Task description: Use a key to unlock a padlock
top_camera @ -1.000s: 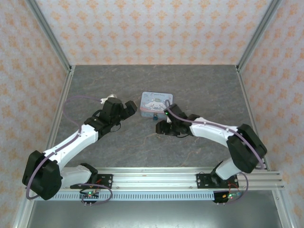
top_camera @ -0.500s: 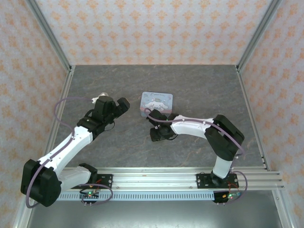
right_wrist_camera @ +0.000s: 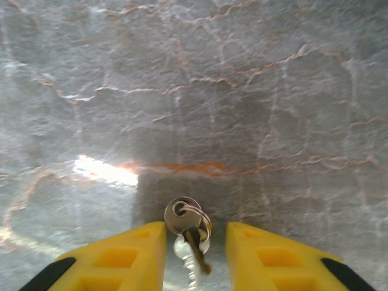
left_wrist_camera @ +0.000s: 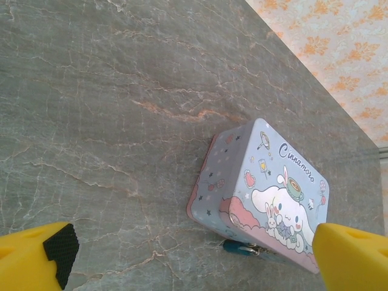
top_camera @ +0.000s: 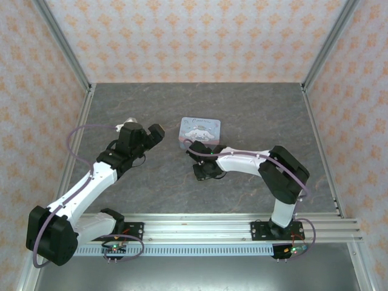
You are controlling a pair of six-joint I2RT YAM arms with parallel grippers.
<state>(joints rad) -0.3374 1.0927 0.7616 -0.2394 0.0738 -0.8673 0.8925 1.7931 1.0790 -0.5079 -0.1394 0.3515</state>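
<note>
A small bunch of keys (right_wrist_camera: 188, 227) on a ring lies flat on the grey stone table, and the key is among them. My right gripper (right_wrist_camera: 196, 245) is down over it, one yellow finger on each side. The left finger (right_wrist_camera: 121, 257) touches the round key head, while a gap remains at the right finger (right_wrist_camera: 273, 260), so the jaws are still open. The teal padlock (left_wrist_camera: 237, 247) hangs at the front lower edge of the cartoon tin box (left_wrist_camera: 267, 188). My left gripper (left_wrist_camera: 194, 260) hovers wide open to the left of the box (top_camera: 200, 131), holding nothing.
In the top view my right gripper (top_camera: 203, 173) sits just in front of the tin box, and my left gripper (top_camera: 148, 134) is to its left. Metal frame posts and patterned walls bound the table (top_camera: 254, 109).
My right gripper moved from the box's front edge toward the near side, down onto the keys, and its jaws narrowed. My left arm pulled back to the left, away from the box.
</note>
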